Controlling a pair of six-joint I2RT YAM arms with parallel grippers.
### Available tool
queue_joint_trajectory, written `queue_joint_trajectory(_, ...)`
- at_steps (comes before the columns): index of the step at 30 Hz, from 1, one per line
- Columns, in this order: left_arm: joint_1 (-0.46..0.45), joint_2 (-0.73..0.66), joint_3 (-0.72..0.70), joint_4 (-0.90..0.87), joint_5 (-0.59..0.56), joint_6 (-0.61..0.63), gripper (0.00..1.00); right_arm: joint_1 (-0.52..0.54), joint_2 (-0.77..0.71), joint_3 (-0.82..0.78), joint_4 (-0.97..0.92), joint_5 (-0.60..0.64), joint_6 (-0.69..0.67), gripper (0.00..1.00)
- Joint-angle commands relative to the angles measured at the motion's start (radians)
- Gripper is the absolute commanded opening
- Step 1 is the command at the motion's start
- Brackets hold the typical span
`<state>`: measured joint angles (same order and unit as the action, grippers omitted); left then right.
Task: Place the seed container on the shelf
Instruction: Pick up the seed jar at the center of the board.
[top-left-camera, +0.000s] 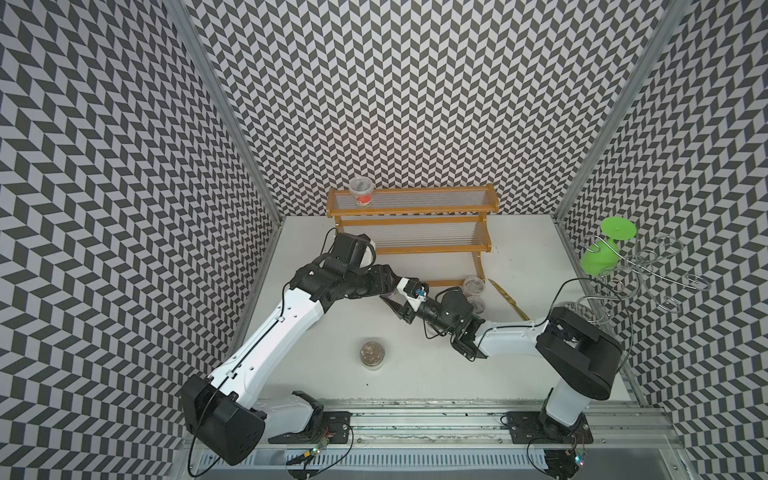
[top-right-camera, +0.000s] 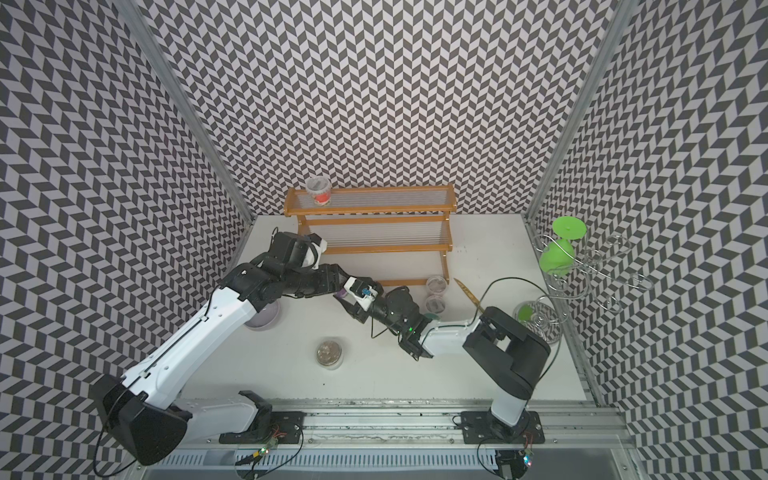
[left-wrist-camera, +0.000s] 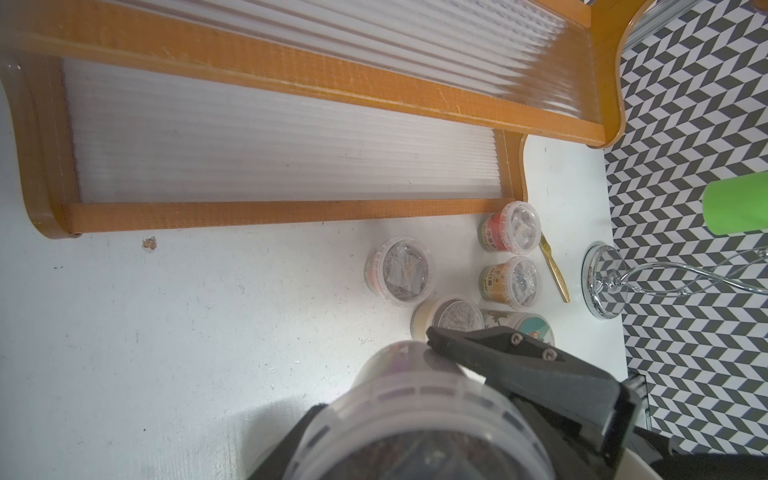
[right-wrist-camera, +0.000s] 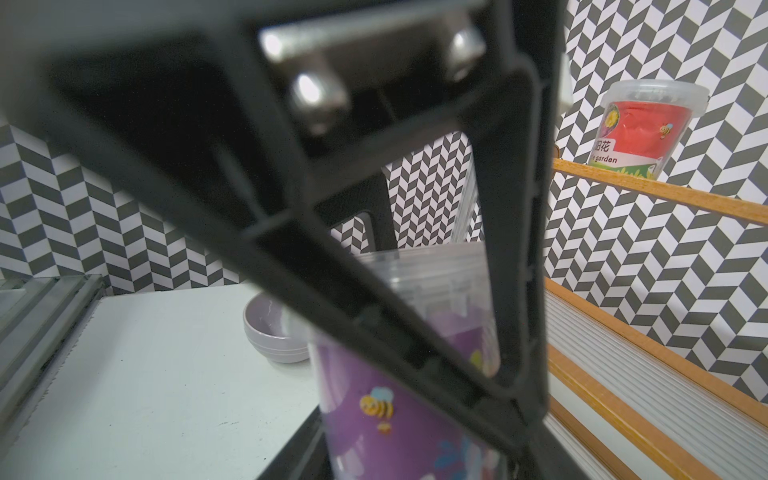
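Observation:
The seed container (top-left-camera: 390, 296) (top-right-camera: 341, 295) is a clear lidded cup with a purple bee label, held above the table in front of the shelf's lowest tier. Both grippers meet on it. My left gripper (top-left-camera: 399, 293) (left-wrist-camera: 415, 436) is open at its lidded top (left-wrist-camera: 415, 415). My right gripper (top-left-camera: 401, 307) (right-wrist-camera: 411, 453) comes from the opposite side and is shut on the purple body (right-wrist-camera: 395, 415). The shelf (top-left-camera: 415, 220) (top-right-camera: 374, 216) (left-wrist-camera: 291, 208) (right-wrist-camera: 623, 374), orange-framed with pale ribbed tiers, stands at the back wall.
A red-labelled container (top-left-camera: 362, 192) (right-wrist-camera: 636, 129) stands on the top tier's left end. Two more containers (top-left-camera: 473, 286) and a gold knife (top-left-camera: 509, 299) lie by the shelf's right foot. Another container (top-left-camera: 372, 353) stands nearer the front. A lilac bowl (top-right-camera: 264, 318) sits under the left arm. A wire stand (top-left-camera: 648, 266) with green cups is at far right.

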<state>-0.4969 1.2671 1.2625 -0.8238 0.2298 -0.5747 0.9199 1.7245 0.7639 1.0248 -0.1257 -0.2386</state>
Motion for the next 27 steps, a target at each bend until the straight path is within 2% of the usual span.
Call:
queue_joint_trajectory(1, -0.004, -0.039, 0.003, 0.043, 0.005, 0.006, 0.73, 0.002, -0.033, 0.008, 0.01, 0.0, 0.02, 0.6)
queue_joint_trajectory(8, -0.003, -0.053, -0.01, 0.07, -0.006, 0.009, 0.84, 0.0, -0.044, -0.001, 0.021, -0.011, 0.045, 0.6)
queue_joint_trajectory(13, -0.003, -0.095, -0.066, 0.166, 0.01, 0.034, 0.93, -0.003, -0.049, -0.009, 0.061, -0.022, 0.103, 0.6)
queue_joint_trajectory(21, -0.002, -0.222, -0.24, 0.45, 0.039, 0.09, 0.93, -0.01, -0.062, 0.002, 0.097, -0.045, 0.216, 0.6)
queue_joint_trajectory(27, -0.002, -0.307, -0.347, 0.627, 0.056, 0.142, 0.9, -0.016, -0.061, 0.009, 0.126, -0.068, 0.296, 0.6)
